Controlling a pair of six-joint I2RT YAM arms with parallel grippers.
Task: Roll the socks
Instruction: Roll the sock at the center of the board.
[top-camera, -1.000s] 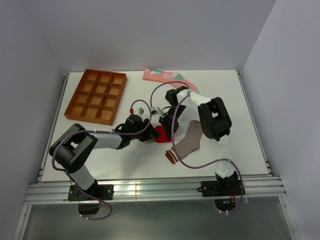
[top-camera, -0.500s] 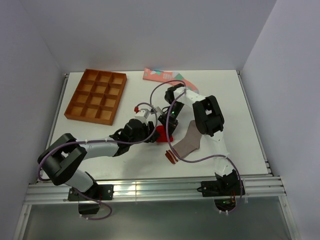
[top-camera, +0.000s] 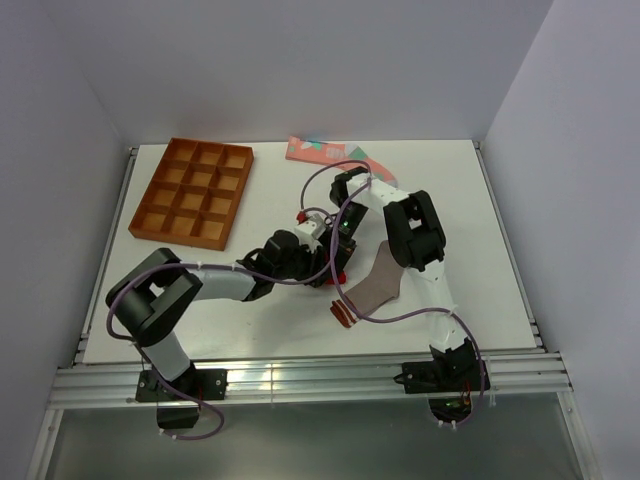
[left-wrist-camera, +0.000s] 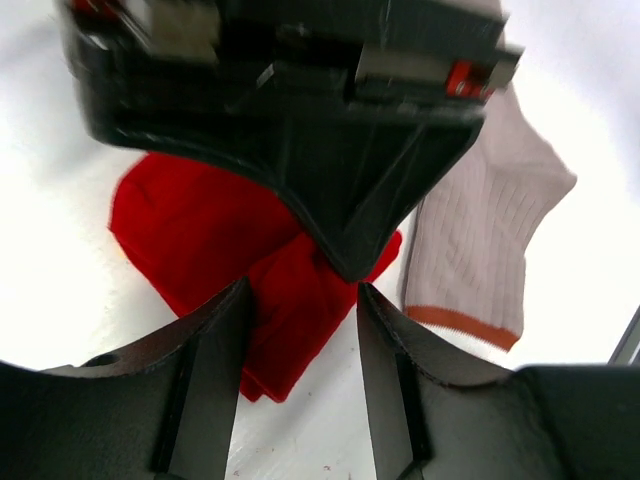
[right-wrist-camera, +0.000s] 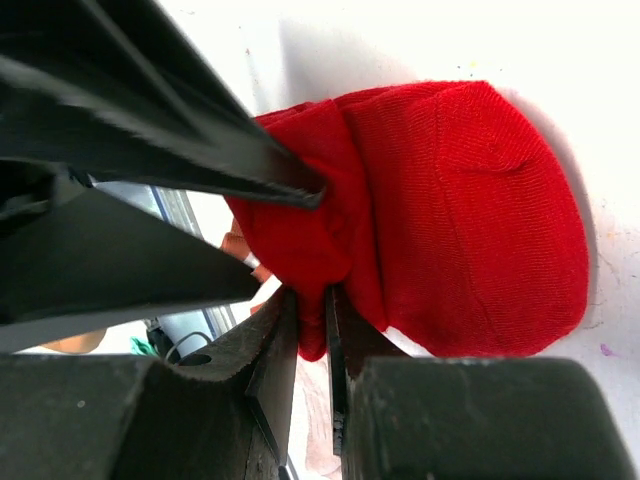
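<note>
Red sock (right-wrist-camera: 460, 200) half-bunched, right gripper (right-wrist-camera: 308, 320) pinching its fold, left gripper (left-wrist-camera: 300, 350) spread astride; grey-brown sock (top-camera: 380, 280), pink sock (top-camera: 320, 152) flat, unrolled.

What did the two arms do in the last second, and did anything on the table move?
The left arm's fingers slid right to the red sock and now straddle it, open. The right arm's fingers, barely shifted, keep pinching that sock's fold. The grey sock, pink sock and tray stayed put.
</note>
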